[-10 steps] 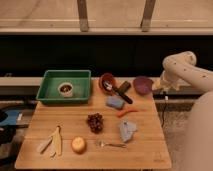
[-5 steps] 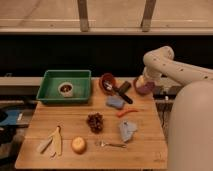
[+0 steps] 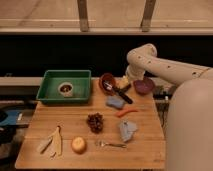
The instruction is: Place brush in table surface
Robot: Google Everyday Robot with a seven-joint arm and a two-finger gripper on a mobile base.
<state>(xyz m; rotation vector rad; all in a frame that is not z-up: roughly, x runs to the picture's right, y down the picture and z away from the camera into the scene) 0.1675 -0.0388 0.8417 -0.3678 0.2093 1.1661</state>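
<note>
Over the last second the arm has swung in from the right, and the gripper (image 3: 125, 81) now hangs at the far edge of the table surface (image 3: 145, 145), between the red-brown bowl (image 3: 106, 80) and the purple bowl (image 3: 144, 86), its fingers spread wide and empty. The brush (image 3: 121, 94), slim with a straight black handle, rests its pale roundish head in the red-brown bowl, the handle slanting out over the wooden planks; the grasp looks to be next.
</note>
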